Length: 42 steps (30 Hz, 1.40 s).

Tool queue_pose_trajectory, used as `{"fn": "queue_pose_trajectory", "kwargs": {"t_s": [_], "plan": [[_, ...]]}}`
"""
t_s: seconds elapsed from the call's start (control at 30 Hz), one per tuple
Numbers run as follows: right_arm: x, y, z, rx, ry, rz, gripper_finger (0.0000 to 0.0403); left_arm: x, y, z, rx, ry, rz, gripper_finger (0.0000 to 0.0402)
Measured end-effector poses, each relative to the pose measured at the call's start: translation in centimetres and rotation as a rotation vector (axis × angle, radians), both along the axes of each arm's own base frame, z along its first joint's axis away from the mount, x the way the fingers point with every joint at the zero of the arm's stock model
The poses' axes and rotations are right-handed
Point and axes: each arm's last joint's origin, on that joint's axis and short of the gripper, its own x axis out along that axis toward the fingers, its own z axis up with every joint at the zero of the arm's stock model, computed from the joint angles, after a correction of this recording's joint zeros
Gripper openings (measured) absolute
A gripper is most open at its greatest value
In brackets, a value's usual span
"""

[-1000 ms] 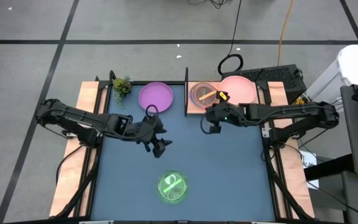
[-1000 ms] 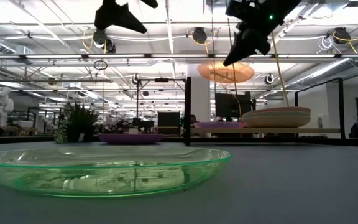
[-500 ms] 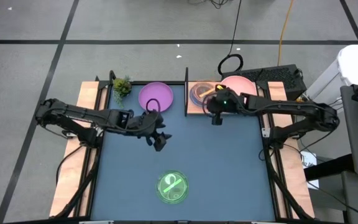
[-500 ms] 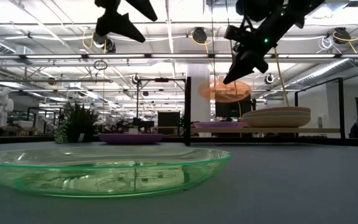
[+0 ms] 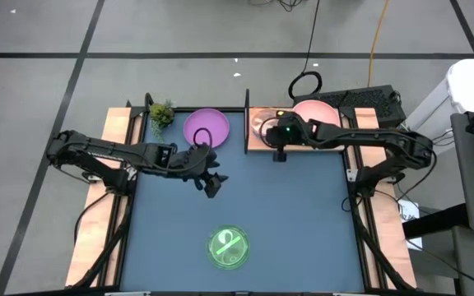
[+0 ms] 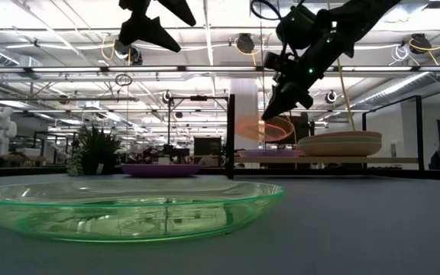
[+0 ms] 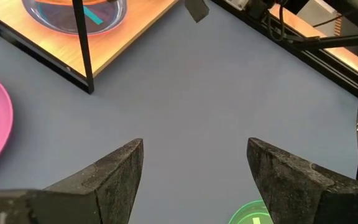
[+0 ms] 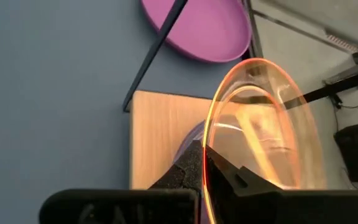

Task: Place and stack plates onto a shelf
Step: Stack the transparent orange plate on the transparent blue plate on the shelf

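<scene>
While the left gripper (image 5: pixel 211 182) is hanging wide open and empty above the table (image 5: pixel 303 222), the right gripper (image 8: pixel 205 163) is pinching the orange-brown plate (image 8: pixel 263 130) (tilted) over the shelf (image 8: pixel 157 137).

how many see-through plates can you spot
3: a green plate on the table's near side, an orange plate pinched in the right gripper above the shelf, one on the shelf. More may be hidden.
</scene>
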Motion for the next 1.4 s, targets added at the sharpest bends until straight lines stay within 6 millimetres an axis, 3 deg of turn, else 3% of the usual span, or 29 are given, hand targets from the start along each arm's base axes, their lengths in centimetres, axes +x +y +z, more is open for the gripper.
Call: {"fn": "queue_pose_trajectory", "kwargs": {"t_s": [0.2, 0.47, 1.0, 1.4], "plan": [[0.5, -0.2, -1.2, 0.029, 0.035, 0.017, 0.0, 0.0, 0.0, 0.0, -0.001, 0.0, 0.001, 0.0289], [0.6, -0.2, -1.5, 0.025, 0.046, 0.02, 0.0, 0.0, 0.0, 0.0, -0.001, 0.001, 0.002, 0.0289], [-0.5, -1.2, -2.5, 0.037, 0.078, -0.023, 0.0001, 0.0, 0.0, 0.0, 0.001, 0.001, 0.0, 0.0289], [-0.6, -1.3, -2.5, 0.019, 0.087, -0.05, 0.0059, 0.0, 0.0, 0.0, 0.004, 0.002, -0.003, 0.0289]]}}
